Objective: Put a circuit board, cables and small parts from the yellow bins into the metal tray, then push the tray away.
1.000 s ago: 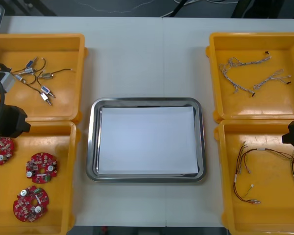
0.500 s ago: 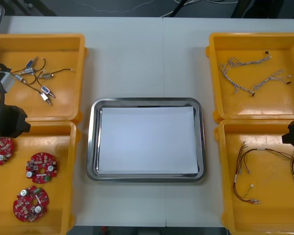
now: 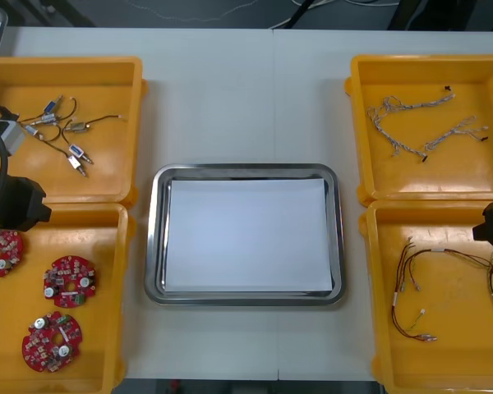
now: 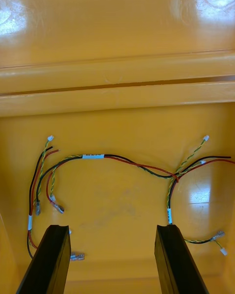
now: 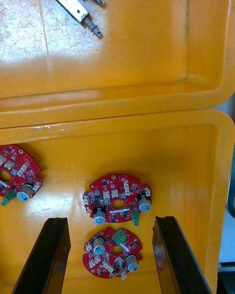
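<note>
At the near left corner of the table (image 3: 246,98), the left gripper (image 5: 110,220) hovers over the near left yellow bin (image 3: 107,271). Its fingers (image 5: 54,255) stand wide apart, holding nothing and touching nothing. Three circuit boards lie on the bin floor. One board (image 5: 113,252) sits between the fingers, a second board (image 5: 117,204) lies just past the fingertips, close to the first, and a third board (image 5: 17,181) lies off to one side.

The step in hand appears to be the first pick, a circuit board. To do it well:
- Select one board only.
- Descend straight, one finger on either side of its rim.
- Close on the bare edge, not on the raised components.
- Keep the fingertips from dragging the neighbouring board.

Height above the bin floor is hard to read, though the gripper probably hangs clear.

Over the near right yellow bin (image 3: 460,361), the right gripper (image 4: 112,227) is equally spread and empty. The red and yellow cables (image 4: 122,161) lie loose beyond its fingertips.

Between the bins, the metal tray (image 3: 154,238) is white inside and holds nothing yet.

Farther off, the far left yellow bin (image 3: 115,164) holds small metal parts (image 3: 66,135). The far right yellow bin (image 3: 394,180) holds twisted blue and white cables (image 3: 419,123).
</note>
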Motion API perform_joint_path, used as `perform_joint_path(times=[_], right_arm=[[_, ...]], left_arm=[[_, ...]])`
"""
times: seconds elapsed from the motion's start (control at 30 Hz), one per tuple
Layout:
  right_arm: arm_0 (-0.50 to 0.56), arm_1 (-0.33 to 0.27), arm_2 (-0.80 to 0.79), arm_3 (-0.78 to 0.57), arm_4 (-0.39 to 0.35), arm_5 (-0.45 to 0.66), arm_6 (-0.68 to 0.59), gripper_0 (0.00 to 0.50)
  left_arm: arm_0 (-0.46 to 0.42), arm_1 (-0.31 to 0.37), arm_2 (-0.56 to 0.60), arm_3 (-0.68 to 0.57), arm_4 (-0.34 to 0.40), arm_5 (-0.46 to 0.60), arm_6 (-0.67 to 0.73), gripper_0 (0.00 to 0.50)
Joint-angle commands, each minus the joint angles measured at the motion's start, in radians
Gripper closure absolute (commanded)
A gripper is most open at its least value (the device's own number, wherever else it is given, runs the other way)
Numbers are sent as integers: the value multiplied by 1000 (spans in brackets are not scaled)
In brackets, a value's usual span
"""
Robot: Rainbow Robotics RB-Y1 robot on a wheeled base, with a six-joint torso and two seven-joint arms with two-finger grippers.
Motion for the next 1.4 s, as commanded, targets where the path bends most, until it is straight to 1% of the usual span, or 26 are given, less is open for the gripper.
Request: perform_joint_path(times=[0.03, 0.07, 0.13, 0.17, 0.27, 0.37, 0.5, 0.57, 0.63, 0.77, 0.83, 0.97, 1.1, 1.2, 1.3, 1.4], right_arm=[[15, 9, -34, -30, 5, -8, 17, 0], [15, 9, -34, -30, 5, -8, 17, 0], [15, 9, -34, -30, 5, -8, 17, 0], [64, 9, -25, -13, 2, -2, 17, 0], [70, -7, -34, -13, -3, -3, 14, 0], [71, -27, -37, -13, -4, 24, 14, 0], [81, -33, -45, -12, -6, 38, 20, 0], [93, -31, -60, -12, -7, 37, 28, 0], [100, -33, -66, -12, -9, 37, 36, 0], [114, -31, -68, -12, -1, 34, 56, 0], [120, -31, -68, -12, 2, 26, 68, 0], [139, -25, -77, 1, 16, -8, 169, 0], [143, 4, -111, 64, 10, -34, 284, 0], [147, 21, -132, 111, 10, -52, 347, 0], [157, 22, -135, 142, 24, -86, 396, 0], [182, 22, -135, 166, 30, -135, 416, 0]], left_arm=[[54, 7, 12, -16, 4, 7, -59, 0], [59, -1, 15, -17, 0, 7, -62, 0], [57, 6, 18, -20, 0, 7, -62, 0], [57, 6, 21, -20, 3, 7, -62, 0], [56, 6, 29, -20, 7, 7, -62, 0], [57, 7, 42, -20, 20, 7, -63, 0], [63, 9, 67, -20, 41, 7, -62, 0], [94, 25, 93, -20, 72, -2, -65, 0], [126, 44, 107, -20, 92, -40, -66, 0], [189, 84, 128, -29, 106, -92, -72, 0], [220, 93, 142, -40, 109, -116, -72, 0], [300, 119, 181, -57, 113, -166, -80, 0], [353, 127, 222, -69, 113, -172, -80, 0], [384, 128, 248, -72, 113, -177, -79, 0], [415, 127, 273, -72, 113, -189, -77, 0], [445, 127, 294, -72, 113, -203, -77, 0]])
